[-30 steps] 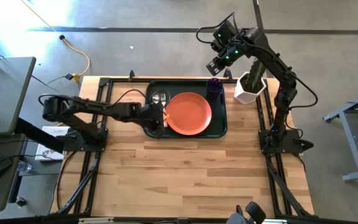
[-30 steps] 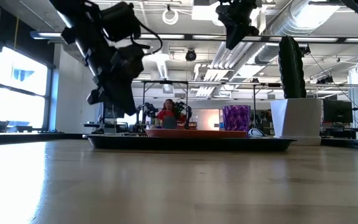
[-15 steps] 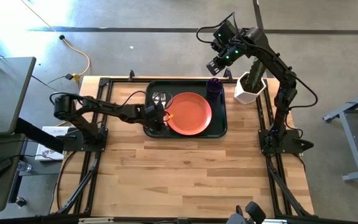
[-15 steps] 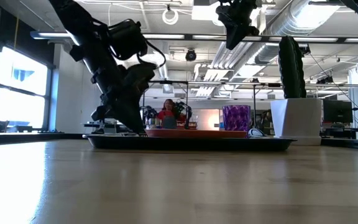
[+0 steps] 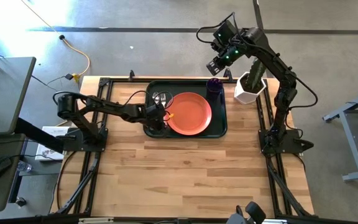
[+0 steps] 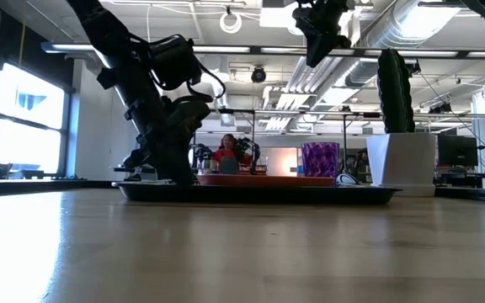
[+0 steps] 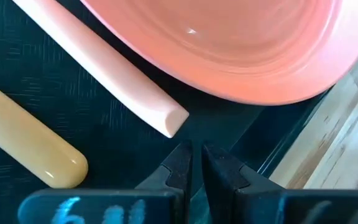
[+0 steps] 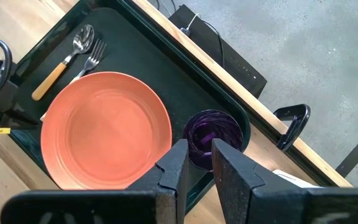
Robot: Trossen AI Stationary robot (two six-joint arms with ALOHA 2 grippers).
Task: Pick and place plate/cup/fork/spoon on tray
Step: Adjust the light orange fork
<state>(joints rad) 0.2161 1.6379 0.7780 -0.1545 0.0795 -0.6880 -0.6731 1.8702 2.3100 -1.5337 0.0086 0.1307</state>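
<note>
On tray (image 8: 225,102), spoon (image 8: 63,61) and fork (image 8: 87,63) parallel, heads toward far rim

Robotics lab or workshop in an open industrial hall. Exposed ceiling ducts (image 6: 411,34) and pipes, bare concrete floor (image 5: 154,50) with loose cable (image 5: 79,59), wood bench (image 5: 185,174) on a black frame, more workstations and a seated person (image 6: 226,152) behind, big windows (image 6: 28,122).

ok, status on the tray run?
Left gripper low over tray, fingers near-shut, empty. Right gripper parked high above cup. Plate, fork, spoon all on tray. Nothing blocking.
</note>
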